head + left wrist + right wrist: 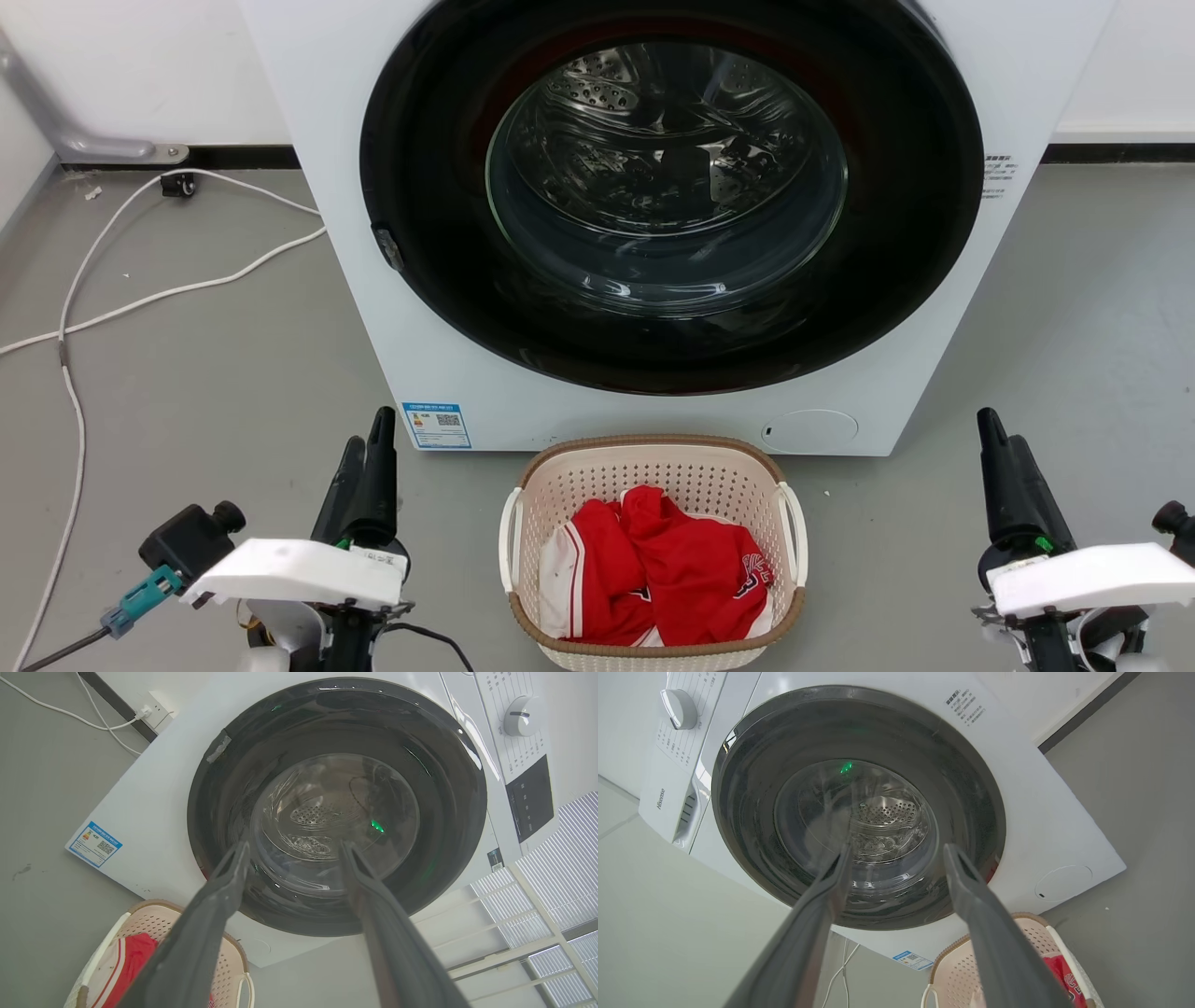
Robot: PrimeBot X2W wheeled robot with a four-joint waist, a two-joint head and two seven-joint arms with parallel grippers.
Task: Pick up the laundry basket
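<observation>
The laundry basket [653, 446] rests on the floor [205, 392], just in front of the washer [934, 373], midway between both arms. It holds red clothing [681, 569]. The left claw [366, 434] and right claw [1004, 429] are spread wide, empty, and well apart from the side handles [509, 537].

Probable hazards:
- An uneven grip on the handles tilts the basket and spills the clothing.
- A finger snags a wall perforation or strikes the washer.

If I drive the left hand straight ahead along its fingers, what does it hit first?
Most likely the washer's glass door: the left hand, open, points at the middle of it. The laundry basket lies off to one side of that line. Distance to the door is unclear.
</observation>
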